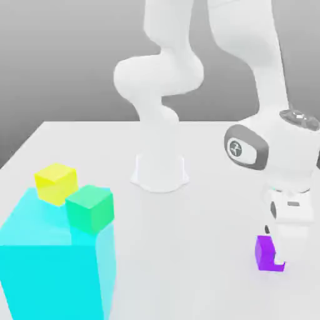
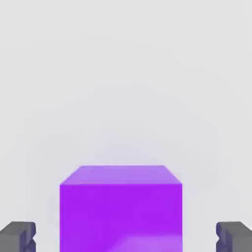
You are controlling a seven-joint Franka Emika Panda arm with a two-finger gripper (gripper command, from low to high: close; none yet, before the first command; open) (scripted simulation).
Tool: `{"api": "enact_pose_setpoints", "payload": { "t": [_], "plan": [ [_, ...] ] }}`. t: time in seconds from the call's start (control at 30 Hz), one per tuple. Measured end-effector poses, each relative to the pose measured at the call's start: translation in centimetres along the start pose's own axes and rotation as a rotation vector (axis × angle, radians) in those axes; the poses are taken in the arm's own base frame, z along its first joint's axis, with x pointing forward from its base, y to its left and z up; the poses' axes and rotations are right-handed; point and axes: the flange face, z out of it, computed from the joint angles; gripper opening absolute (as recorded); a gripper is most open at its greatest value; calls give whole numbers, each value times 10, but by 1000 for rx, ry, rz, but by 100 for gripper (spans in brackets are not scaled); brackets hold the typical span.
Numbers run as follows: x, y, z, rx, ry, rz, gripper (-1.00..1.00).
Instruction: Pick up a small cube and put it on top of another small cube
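Pincer (image 1: 274, 250): standing wide, one finger pad (image 2: 18, 236) showing on either side of the small purple cube (image 2: 120, 209) with bare table between pad and cube face, nothing gripped. In the exterior view it is hanging low over the table (image 1: 206, 225), straddling the cube.

Small purple cube (image 1: 269, 253): sitting flat on the table, directly beneath the pincer and between its fingers.

Yellow cube (image 1: 56, 182): resting well apart from the purple cube, towards the exterior view's left, seemingly atop the big translucent cyan block (image 1: 56, 269).

Green cube (image 1: 90, 208): sitting just beside the yellow cube, on the side nearer the purple cube (whether it is touching the yellow one cannot be told).

Step in hand, by judgement: the approach is finishing and the grasp is about to begin; nothing is lifted yet, so the task is sitting at an early stage.

Next move, by judgement: the fingers are needing to close squarely on opposite faces of the purple cube, then lift it straight up before travelling towards the yellow or green cube for stacking.
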Motion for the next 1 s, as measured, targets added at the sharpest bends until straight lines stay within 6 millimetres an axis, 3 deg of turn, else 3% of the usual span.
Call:
{"api": "enact_pose_setpoints", "payload": {
  "t": [0.2,0.43,0.5,0.57,0.7,0.8,0.9,1.0],
  "plan": [
    [0,0,1,0,-2,0,-100],
    [2,1,-64,3,-1,2,-100],
    [5,36,-87,-3,-4,46,-100],
    [0,92,-113,-11,-8,117,-100],
    [-28,184,-170,-12,-13,214,-100],
    [-60,238,-217,2,-6,264,-100],
    [-110,288,-260,23,11,327,-100],
    [-152,321,-278,28,15,377,-100]
  ]
}}
